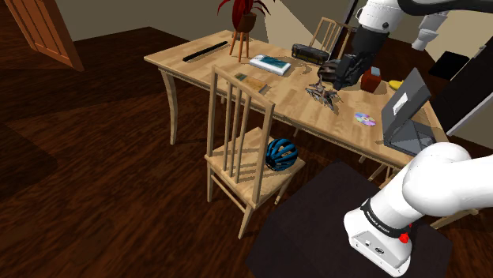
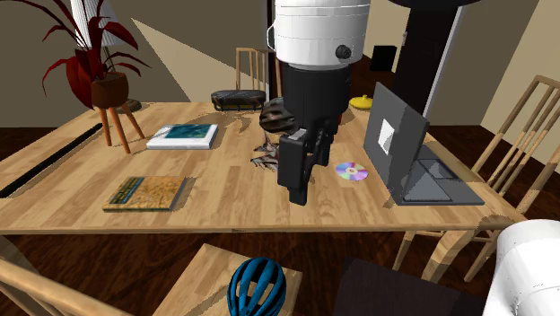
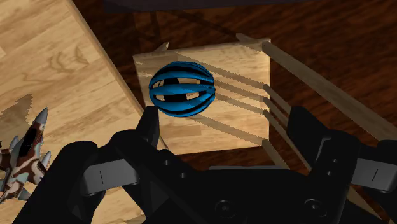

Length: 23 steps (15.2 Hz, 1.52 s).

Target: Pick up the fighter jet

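- We observe the gripper (image 3: 225,121) above the wooden table (image 3: 57,63) with its fingers spread apart; nothing sits between them.
- The fighter jet (image 3: 25,159), painted in a camouflage pattern, lies flat on the table close to the gripper, outboard of one finger and clear of it.
- Beyond the finger gap, past the table edge and lower down, we see a blue helmet (image 3: 182,89) resting on a wooden chair seat (image 3: 245,70).

In the second exterior view, the gripper (image 2: 300,179) blocks only part of the jet (image 2: 265,161), and a good part of it shows beside it. In the wrist view the jet runs off the picture's edge. The helmet (image 2: 258,287) is clipped at the second exterior view's bottom edge.
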Motion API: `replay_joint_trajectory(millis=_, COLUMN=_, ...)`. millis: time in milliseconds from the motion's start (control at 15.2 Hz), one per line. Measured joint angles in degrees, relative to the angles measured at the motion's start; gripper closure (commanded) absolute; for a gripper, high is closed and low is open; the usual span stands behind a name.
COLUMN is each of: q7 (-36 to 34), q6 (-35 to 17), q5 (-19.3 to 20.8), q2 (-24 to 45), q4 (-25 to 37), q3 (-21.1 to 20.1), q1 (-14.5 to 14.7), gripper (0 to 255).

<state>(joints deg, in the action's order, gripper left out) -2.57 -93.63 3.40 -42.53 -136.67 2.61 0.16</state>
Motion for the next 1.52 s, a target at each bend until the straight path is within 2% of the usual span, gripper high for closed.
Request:
replay_joint_trajectory(millis=198, q7=-0.1, q6=-1.7, q5=0.5, q2=2.0, q4=0.0, q3=0.7, q1=-0.6, gripper=0)
replay_joint_trajectory(millis=792, q7=0.1, q6=-11.3, q5=3.9, q2=16.8, q4=3.7, q3=6.1, q1=-5.1, gripper=0)
replay_joint_trajectory(millis=1518, q7=0.9, q6=-19.3, q5=4.0, q2=37.4, q4=14.8, q3=12.7, q1=-9.8, gripper=0)
